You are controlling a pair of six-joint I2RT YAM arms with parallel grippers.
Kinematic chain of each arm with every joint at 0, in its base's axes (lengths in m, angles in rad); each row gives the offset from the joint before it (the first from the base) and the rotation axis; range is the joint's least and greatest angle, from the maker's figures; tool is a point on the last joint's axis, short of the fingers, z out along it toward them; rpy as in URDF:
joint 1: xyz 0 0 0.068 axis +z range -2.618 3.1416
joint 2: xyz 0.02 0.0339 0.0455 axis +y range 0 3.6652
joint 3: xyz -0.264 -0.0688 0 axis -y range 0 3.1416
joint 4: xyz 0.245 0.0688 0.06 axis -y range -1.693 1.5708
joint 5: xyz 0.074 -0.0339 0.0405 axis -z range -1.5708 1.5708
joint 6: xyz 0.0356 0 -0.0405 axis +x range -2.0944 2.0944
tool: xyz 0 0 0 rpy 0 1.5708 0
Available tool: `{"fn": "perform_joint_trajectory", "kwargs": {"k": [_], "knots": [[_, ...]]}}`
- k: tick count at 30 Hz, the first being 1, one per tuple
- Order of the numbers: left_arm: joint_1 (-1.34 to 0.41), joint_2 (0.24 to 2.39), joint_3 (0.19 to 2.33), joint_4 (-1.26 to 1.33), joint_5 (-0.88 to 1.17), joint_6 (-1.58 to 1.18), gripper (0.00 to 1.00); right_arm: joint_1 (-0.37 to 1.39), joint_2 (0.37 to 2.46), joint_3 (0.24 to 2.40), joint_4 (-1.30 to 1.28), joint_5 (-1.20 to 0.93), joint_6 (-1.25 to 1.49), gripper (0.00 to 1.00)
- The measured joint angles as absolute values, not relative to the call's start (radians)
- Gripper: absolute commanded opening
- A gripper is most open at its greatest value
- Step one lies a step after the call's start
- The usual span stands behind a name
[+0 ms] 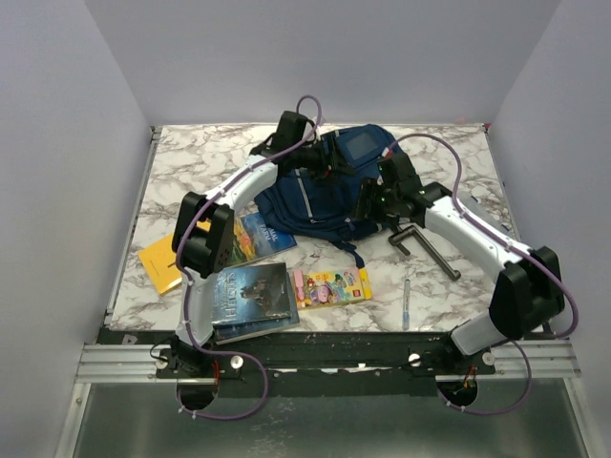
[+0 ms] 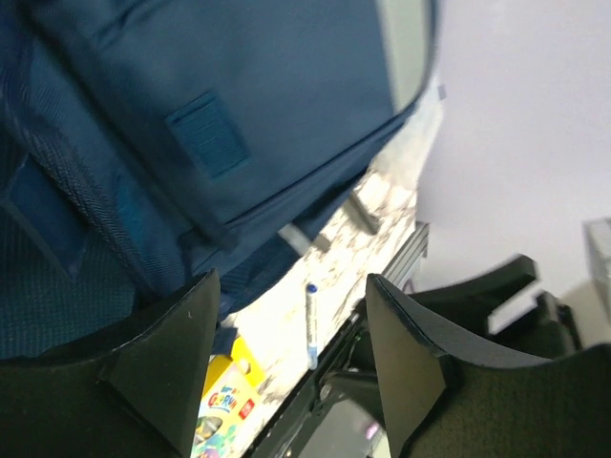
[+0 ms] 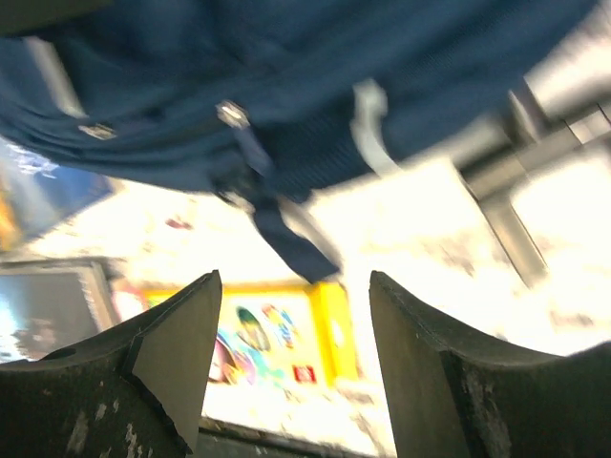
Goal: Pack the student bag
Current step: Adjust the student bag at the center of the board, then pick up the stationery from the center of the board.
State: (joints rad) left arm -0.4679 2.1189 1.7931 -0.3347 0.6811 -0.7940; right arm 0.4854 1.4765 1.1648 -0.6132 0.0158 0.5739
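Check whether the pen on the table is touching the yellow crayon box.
Apart. The top external view shows a strip of bare marble table between the pen and the yellow crayon box.

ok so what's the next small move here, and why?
Probably bring the left pincer forward onto the student bag fabric and pinch it. Both it and the right pincer stand open and empty at the bag. The books, crayon box and pen lie unpacked on the table, and I see no open compartment.
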Motion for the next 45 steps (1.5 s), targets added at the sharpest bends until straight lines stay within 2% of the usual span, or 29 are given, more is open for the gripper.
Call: {"fn": "perform_joint_trajectory", "kwargs": {"k": [3, 6, 8, 19, 23, 30, 32, 36, 39, 45], "knots": [[-0.475, 2.144, 1.787, -0.416, 0.677, -0.762, 0.66, 0.492, 1.390, 1.098, -0.761, 0.110, 0.632, 0.65], [-0.471, 2.131, 1.768, -0.444, 0.663, -0.730, 0.67, 0.513, 1.338, 1.014, -0.870, 0.177, 0.688, 0.53], [-0.467, 2.113, 1.741, -0.455, 0.657, -0.704, 0.67, 0.520, 1.332, 0.962, -0.913, 0.192, 0.716, 0.50], [-0.462, 2.104, 1.689, -0.462, 0.663, -0.670, 0.67, 0.538, 1.406, 0.810, -0.915, 0.235, 0.809, 0.38], [-0.463, 2.099, 1.685, -0.463, 0.665, -0.669, 0.67, 0.547, 1.422, 0.800, -0.912, 0.256, 0.838, 0.37], [-0.469, 2.032, 1.657, -0.466, 0.665, -0.661, 0.80, 0.549, 1.432, 0.771, -0.868, 0.261, 0.881, 0.37], [-0.476, 1.996, 1.652, -0.467, 0.665, -0.657, 0.82, 0.549, 1.427, 0.749, -0.843, 0.257, 0.895, 0.34], [-0.492, 1.910, 1.648, -0.467, 0.663, -0.641, 0.84, 0.549, 1.395, 0.719, -0.809, 0.255, 0.919, 0.22], [-0.508, 1.838, 1.643, -0.466, 0.659, -0.625, 0.86, 0.549, 1.378, 0.706, -0.792, 0.255, 0.937, 0.03], [-0.560, 1.697, 1.618, -0.457, 0.616, -0.576, 0.86, 0.551, 1.315, 0.683, -0.785, 0.253, 0.934, 0.01]]}}
